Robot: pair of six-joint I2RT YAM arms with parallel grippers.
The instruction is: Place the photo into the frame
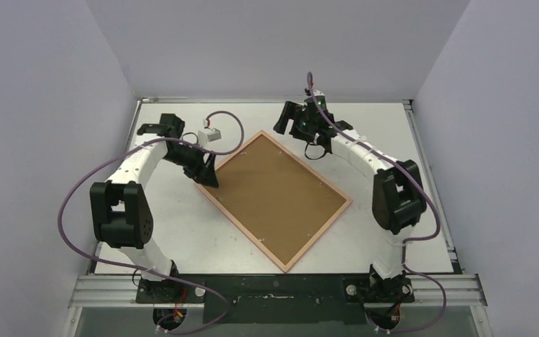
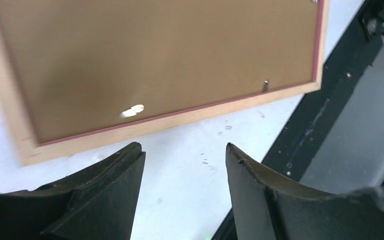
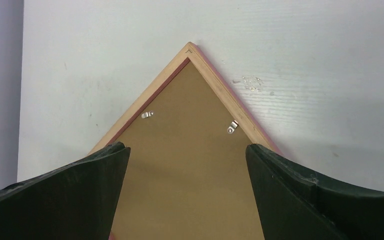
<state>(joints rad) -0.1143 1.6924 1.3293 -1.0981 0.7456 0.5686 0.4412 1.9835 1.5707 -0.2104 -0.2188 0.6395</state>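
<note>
The frame (image 1: pixel 316 235) lies back side up on the white table, turned like a diamond, with a brown backing board (image 1: pixel 274 196) filling it. The photo is hidden. My left gripper (image 1: pixel 209 175) hangs above the frame's left corner. In the left wrist view the left gripper (image 2: pixel 184 147) is open over bare table, just off the frame's pale rim (image 2: pixel 180 117), with nothing between its fingers. My right gripper (image 1: pixel 292 124) hangs above the frame's far corner. In the right wrist view the right gripper (image 3: pixel 186 147) is wide open and empty, above the backing board (image 3: pixel 190 170).
Two small metal tabs (image 3: pixel 147 114) (image 3: pixel 233 127) sit on the backing board near the far corner. A small white camera is mounted on the left arm, joined to its cable. A black rail (image 1: pixel 274 291) runs along the near edge. Walls close in on three sides.
</note>
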